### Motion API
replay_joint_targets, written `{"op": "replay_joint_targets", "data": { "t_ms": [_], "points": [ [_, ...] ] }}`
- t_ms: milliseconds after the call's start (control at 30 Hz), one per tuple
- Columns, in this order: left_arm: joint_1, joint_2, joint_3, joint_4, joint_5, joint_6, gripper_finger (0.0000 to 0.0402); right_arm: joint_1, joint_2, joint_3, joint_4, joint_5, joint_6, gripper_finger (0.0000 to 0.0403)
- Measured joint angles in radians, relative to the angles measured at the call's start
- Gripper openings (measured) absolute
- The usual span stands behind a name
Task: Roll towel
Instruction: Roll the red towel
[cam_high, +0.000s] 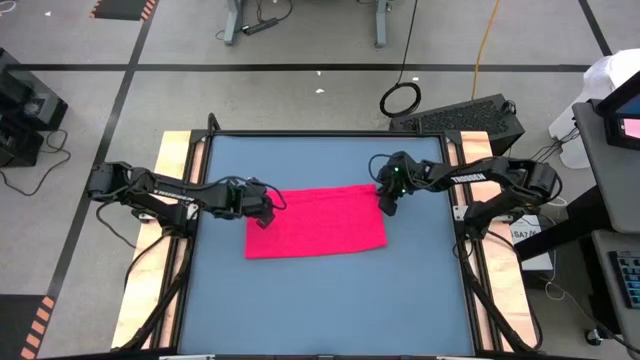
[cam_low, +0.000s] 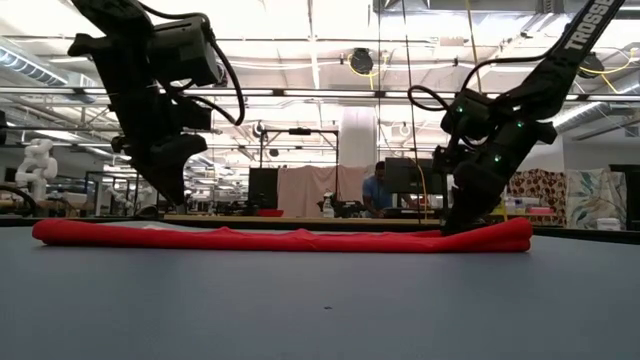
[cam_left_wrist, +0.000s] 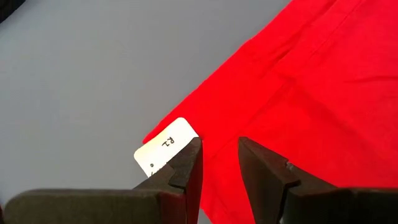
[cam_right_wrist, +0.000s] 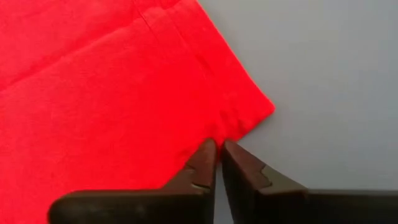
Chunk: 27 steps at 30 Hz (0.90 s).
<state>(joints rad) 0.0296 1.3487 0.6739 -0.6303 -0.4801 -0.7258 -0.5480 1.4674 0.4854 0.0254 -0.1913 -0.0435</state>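
Clearly the towel (cam_high: 316, 222), lying flat mid-table (cam_high: 330, 300), is light, limp and non-slip, so I judge it is best pinched at the corners of one long edge. At its far right corner, the right gripper (cam_right_wrist: 219, 163) has its fingers nearly together, nipping the hem. At its far left corner, beside the white tag (cam_left_wrist: 163, 149), the left gripper (cam_left_wrist: 219, 163) stands partly open over the edge, gripping nothing.

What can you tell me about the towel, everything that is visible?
The towel is a bright pinkish-red cloth, lying flat in a rectangle on the blue table. A small white tag sticks out at one corner. The left gripper stands partly open at that corner; the right gripper pinches the far right corner.
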Motion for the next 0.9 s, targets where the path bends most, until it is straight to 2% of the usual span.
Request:
{"op": "replay_joint_targets", "data": {
  "t_ms": [233,400,533,700,833,900],
  "points": [
    [0.001,0.000,-0.075,0.020,-0.001,-0.043,0.0109,0.000,-0.003,0.000,-0.002,0.004,-0.005,0.0005],
    [0.002,0.000,-0.094,0.018,0.053,-0.063,0.0109,0.000,-0.034,-0.002,-0.015,0.017,-0.023,0.0002],
    [0.034,-0.015,-0.094,0.023,0.079,-0.041,0.0109,0.001,-0.070,-0.002,-0.020,0.016,-0.037,0.0001],
    [0.099,-0.071,-0.094,0.022,0.092,0.057,0.0109,0.011,-0.101,-0.002,-0.022,0.016,-0.053,0.0001],
    [0.174,-0.129,-0.094,0.033,0.178,0.178,0.0109,0.034,-0.105,-0.002,-0.011,0.012,-0.074,0.0000],
    [0.222,-0.150,-0.094,0.062,0.299,0.268,0.0109,0.045,-0.105,-0.002,-0.010,0.011,-0.080,0.0000]
  ]
}}
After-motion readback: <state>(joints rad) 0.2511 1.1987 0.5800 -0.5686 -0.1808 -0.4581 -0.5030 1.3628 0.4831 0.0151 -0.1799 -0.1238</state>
